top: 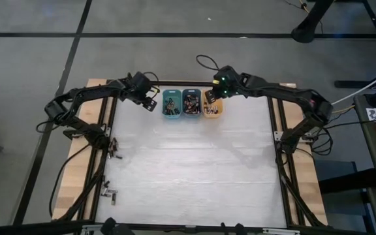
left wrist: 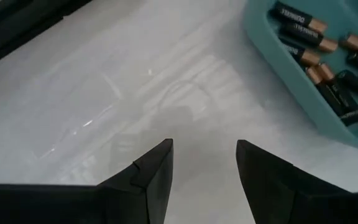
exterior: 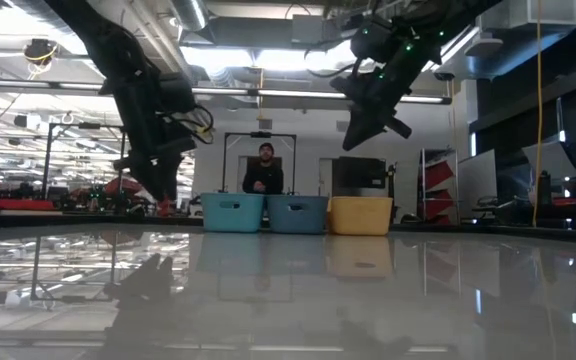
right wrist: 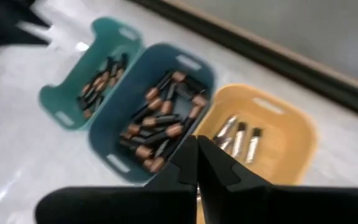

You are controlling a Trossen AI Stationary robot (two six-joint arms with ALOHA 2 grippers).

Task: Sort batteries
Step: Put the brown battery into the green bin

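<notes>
**Sorting in progress: right tool poised over the bins**

Three bins in a row at twelve o'clock on the desk point(top: 194, 163): teal bin point(right wrist: 86, 71), blue bin point(right wrist: 157, 106), orange bin point(right wrist: 272, 140). Batteries point(right wrist: 160, 124) heaped in the blue bin, more in the teal, a few silvery ones in the orange. Right tool point(right wrist: 196, 163) raised above the blue–orange boundary, fingers together; nothing visibly held. Left tool point(left wrist: 204, 171) at nine o'clock of the teal bin, low over bare desk, fingers apart, empty. Likely step: between a drop and the next pick. Next move calls for opening and descending onto one cell.
</notes>
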